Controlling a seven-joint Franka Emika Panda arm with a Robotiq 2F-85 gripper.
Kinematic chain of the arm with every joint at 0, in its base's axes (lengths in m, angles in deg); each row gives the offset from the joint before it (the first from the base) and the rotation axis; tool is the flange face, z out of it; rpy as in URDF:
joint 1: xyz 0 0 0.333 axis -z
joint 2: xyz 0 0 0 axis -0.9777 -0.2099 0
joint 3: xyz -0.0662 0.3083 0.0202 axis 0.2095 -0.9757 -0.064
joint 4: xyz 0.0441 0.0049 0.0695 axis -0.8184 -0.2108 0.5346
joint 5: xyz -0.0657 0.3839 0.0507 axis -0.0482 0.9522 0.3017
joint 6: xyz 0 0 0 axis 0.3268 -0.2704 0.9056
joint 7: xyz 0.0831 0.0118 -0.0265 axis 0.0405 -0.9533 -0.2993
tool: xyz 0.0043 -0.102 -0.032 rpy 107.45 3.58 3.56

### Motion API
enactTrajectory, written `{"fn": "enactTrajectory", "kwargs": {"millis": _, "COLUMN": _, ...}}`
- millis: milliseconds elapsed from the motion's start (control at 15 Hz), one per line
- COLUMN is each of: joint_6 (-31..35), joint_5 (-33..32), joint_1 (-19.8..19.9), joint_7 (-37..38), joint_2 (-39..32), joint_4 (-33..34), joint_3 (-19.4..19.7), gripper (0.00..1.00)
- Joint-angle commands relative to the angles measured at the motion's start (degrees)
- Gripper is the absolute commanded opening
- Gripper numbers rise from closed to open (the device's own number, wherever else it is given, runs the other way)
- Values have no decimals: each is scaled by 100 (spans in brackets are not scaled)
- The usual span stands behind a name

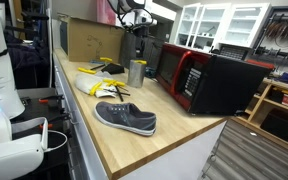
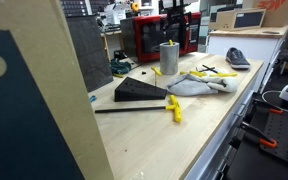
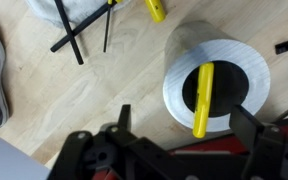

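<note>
A silver metal cup stands upright on the wooden counter; it shows in both exterior views. A yellow stick-like tool lies inside it, with one end leaning over the rim. My gripper hangs just above the cup, with its black fingers spread apart on either side of the yellow tool and touching nothing. In both exterior views the gripper sits directly over the cup.
A red and black microwave stands right beside the cup. A grey shoe lies near the counter's front. A white cloth with yellow and black tools lies by the cup. A cardboard box, a black wedge and a yellow tool are also there.
</note>
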Motion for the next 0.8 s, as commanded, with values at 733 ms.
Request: {"fn": "enactTrajectory", "kwargs": {"millis": 733, "joint_6": 566, "joint_5": -212, "joint_1": 22, "joint_7": 501, "joint_2": 78, "joint_4": -394, "joint_3": -34, "gripper": 100}}
